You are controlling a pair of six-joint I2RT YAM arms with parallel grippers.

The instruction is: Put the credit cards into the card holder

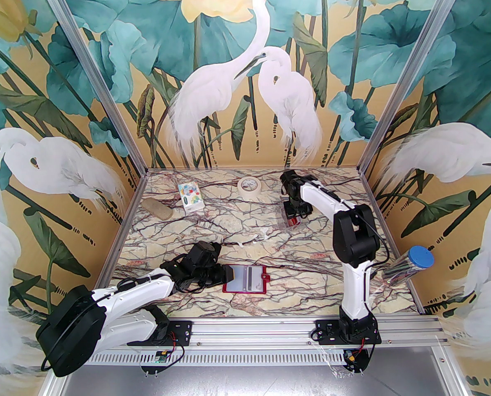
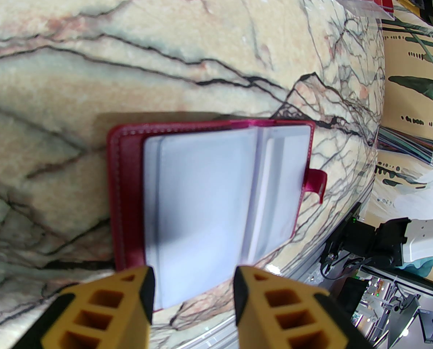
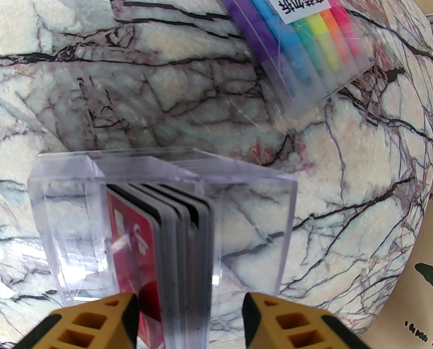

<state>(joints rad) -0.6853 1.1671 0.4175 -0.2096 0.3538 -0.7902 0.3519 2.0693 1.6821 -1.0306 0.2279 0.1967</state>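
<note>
Credit cards, thin flat plastic stack, red face foremost, stood on edge inside clear plastic box, lower centre of right wrist view. Step judged: card pick-up, grasp not yet made. Right gripper held spread, stack framed between fingers; closing on single card called for next. Dark red folding card holder laid open, lower centre of top view; left gripper spread beside its left edge, arm stretched low.

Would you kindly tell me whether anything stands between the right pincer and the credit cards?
Only the clear plastic box: its walls surround the credit cards, which stand on edge inside. The open right pincer faces the stack's edges, and nothing visible lies between them there.
</note>
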